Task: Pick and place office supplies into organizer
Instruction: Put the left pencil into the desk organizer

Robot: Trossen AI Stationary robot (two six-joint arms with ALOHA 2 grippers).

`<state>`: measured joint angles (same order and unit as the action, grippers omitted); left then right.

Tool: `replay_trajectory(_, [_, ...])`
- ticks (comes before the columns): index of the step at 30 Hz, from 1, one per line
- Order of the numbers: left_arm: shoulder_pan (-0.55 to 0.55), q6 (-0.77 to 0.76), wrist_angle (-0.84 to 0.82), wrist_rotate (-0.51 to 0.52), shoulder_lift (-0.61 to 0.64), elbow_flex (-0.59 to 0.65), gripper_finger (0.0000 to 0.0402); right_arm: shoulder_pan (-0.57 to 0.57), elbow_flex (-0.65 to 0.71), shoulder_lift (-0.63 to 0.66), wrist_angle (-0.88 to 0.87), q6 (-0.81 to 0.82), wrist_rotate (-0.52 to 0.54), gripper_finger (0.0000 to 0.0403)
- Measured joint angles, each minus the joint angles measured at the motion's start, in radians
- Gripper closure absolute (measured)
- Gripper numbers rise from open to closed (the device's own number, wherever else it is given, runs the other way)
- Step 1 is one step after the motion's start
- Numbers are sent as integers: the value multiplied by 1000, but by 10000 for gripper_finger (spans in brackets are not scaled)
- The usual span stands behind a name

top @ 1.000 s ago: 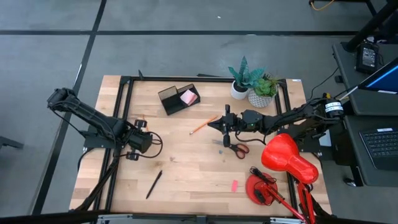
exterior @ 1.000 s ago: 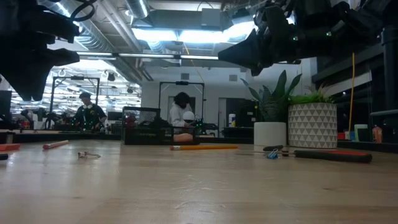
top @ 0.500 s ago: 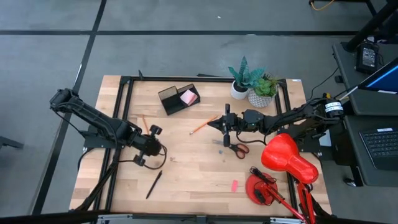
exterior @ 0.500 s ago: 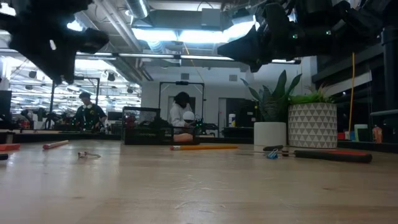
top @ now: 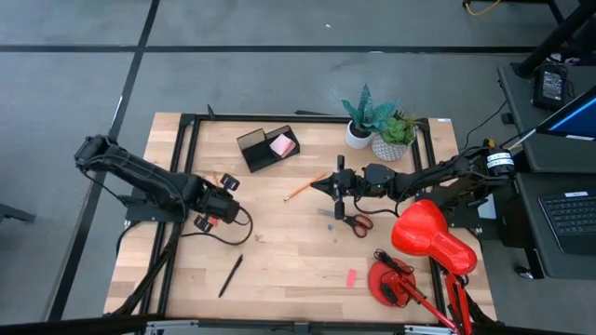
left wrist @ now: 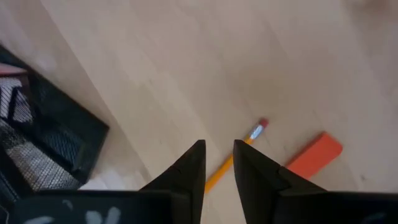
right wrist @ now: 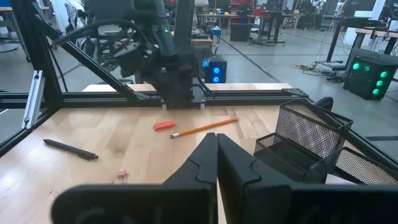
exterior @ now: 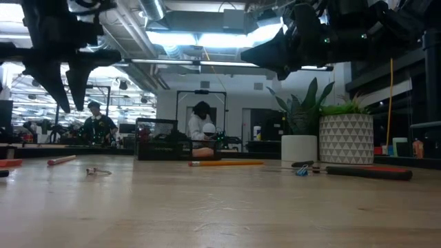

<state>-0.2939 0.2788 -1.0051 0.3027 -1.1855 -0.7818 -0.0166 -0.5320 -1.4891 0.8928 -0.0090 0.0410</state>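
My left gripper [top: 220, 197] [exterior: 71, 93] hangs open above the table's left part, fingers pointing down. Just past its fingertips [left wrist: 219, 146] lie an orange pencil [left wrist: 239, 155] and an orange-red eraser [left wrist: 314, 152], flat on the wood. My right gripper [top: 328, 186] [right wrist: 216, 140] is shut and empty, held level above mid-table. A second orange pencil [top: 304, 186] lies below it, and red-handled scissors [top: 349, 221] lie nearby. The dark organizer [top: 263, 149] stands at the far side with a pink sticky pad [top: 282, 144] in it. A black pen [top: 230, 275] and a pink eraser [top: 351, 277] lie near the front edge.
Two potted plants [top: 358, 121] [top: 396, 135] stand at the far right. A red desk lamp [top: 424, 247] fills the near right corner. A small clip-like item [exterior: 98, 171] lies on the wood near mid-table. People sit in the room beyond the table [exterior: 201, 127].
My left gripper has stayed over the table's left part, shifting a little toward the far edge. It has turned a little and now points steeply down over the pencil and eraser.
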Motion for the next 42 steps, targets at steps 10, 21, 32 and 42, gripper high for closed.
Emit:
replay_trajectory(10, [41, 47, 0, -52, -41, 70, 289, 0, 0, 0, -11, -2, -1, 396])
replay_trajectory(21, [108, 109, 41, -80, -41, 150, 286, 0, 0, 0, -23, -26, -1, 396])
replay_trajectory(32, [199, 220, 95, -83, -41, 192, 286, 1, 0, 0, -24, -26, -12, 396])
replay_trajectory(42, [312, 364, 99, -119, -41, 192, 286, 1, 0, 0, -24, -26, -12, 396])
